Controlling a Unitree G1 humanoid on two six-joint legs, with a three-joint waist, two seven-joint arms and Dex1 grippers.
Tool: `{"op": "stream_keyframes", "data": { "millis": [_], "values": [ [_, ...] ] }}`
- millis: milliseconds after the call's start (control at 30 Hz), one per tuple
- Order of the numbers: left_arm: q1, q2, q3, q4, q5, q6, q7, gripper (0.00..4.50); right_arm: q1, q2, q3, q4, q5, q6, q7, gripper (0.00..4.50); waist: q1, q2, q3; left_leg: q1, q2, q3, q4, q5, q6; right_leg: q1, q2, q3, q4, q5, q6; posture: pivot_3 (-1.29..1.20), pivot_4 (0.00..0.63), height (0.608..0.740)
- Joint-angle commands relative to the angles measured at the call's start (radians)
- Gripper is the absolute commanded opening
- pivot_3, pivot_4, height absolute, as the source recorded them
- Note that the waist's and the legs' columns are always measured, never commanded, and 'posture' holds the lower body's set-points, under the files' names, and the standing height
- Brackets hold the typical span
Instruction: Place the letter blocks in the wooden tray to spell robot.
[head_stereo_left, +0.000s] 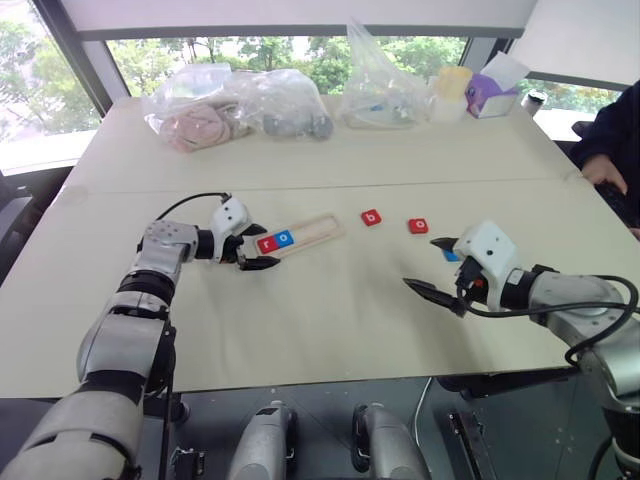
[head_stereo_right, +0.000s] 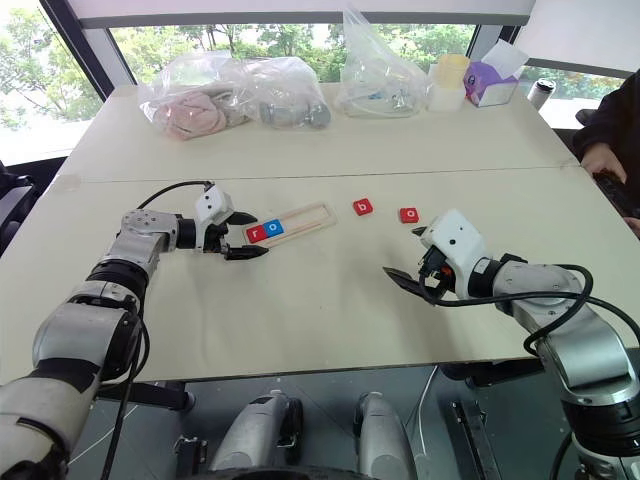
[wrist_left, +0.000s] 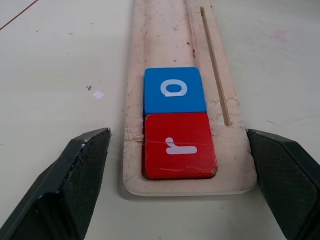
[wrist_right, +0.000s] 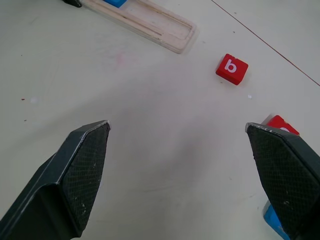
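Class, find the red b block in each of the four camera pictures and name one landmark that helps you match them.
Left eye view: the red b block lies on the table just right of the wooden tray.
Right eye view: again just right of the tray's far end.
Left wrist view: not in it.
Right wrist view: beyond the tray's empty end.
Shared landmark: the wooden tray.

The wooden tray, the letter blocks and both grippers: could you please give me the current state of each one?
wooden tray: flat on the table, two slots filled at the left gripper's end, the rest empty.
red r block: in the tray's end slot.
blue o block: in the tray, touching the r.
red b block: loose on the table.
red o block: loose on the table.
left gripper: open, straddling the tray's end.
right gripper: open, holding nothing.
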Motion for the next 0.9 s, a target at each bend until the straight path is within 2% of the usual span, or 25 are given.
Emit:
{"op": "stream_keyframes", "data": {
  "millis": [33, 167, 400, 667, 900],
  "values": [
    [0.039, 0.003, -0.031, 0.017, 0.041, 0.024, -0.036, 4.50, -0.017, -0.002, -0.010, -0.015, -0.006, -0.016, -0.005, 4.45, 0.000, 0.000, 0.000, 0.000, 0.000, 0.000, 0.000, 0.000, 0.000, 0.000, 0.000, 0.000, 0.000, 0.000, 0.000, 0.00, 0.150, 0.725],
    [0.053, 0.001, -0.036, 0.003, 0.042, 0.028, -0.055, 3.27, -0.018, -0.002, -0.011, -0.012, -0.009, -0.017, -0.003, 4.50, 0.000, 0.000, 0.000, 0.000, 0.000, 0.000, 0.000, 0.000, 0.000, 0.000, 0.000, 0.000, 0.000, 0.000, 0.000, 0.00, 0.150, 0.725],
    [0.090, -0.005, -0.046, -0.055, 0.036, 0.013, -0.103, 3.27, -0.019, 0.001, -0.009, -0.011, -0.012, -0.019, -0.005, 4.50, 0.000, 0.000, -0.001, 0.000, 0.000, 0.000, 0.000, 0.000, 0.000, 0.000, 0.000, 0.000, 0.000, 0.000, 0.000, 0.00, 0.150, 0.725],
    [0.175, -0.041, -0.075, -0.255, 0.015, 0.042, -0.198, 3.27, -0.029, -0.001, -0.006, -0.002, -0.014, -0.023, -0.003, 4.50, 0.003, 0.002, -0.003, 0.000, -0.001, 0.000, 0.000, -0.001, 0.001, 0.001, -0.002, 0.000, -0.001, -0.001, -0.001, 0.00, 0.150, 0.725],
    [0.245, -0.075, -0.110, -0.463, -0.002, 0.138, -0.225, 3.27, -0.026, -0.001, -0.004, -0.005, -0.015, -0.025, -0.007, 4.50, 0.015, 0.002, -0.003, 0.000, -0.001, 0.000, 0.002, -0.002, 0.003, 0.002, -0.002, 0.000, -0.002, -0.002, -0.003, 0.00, 0.150, 0.725]
  ]
}}
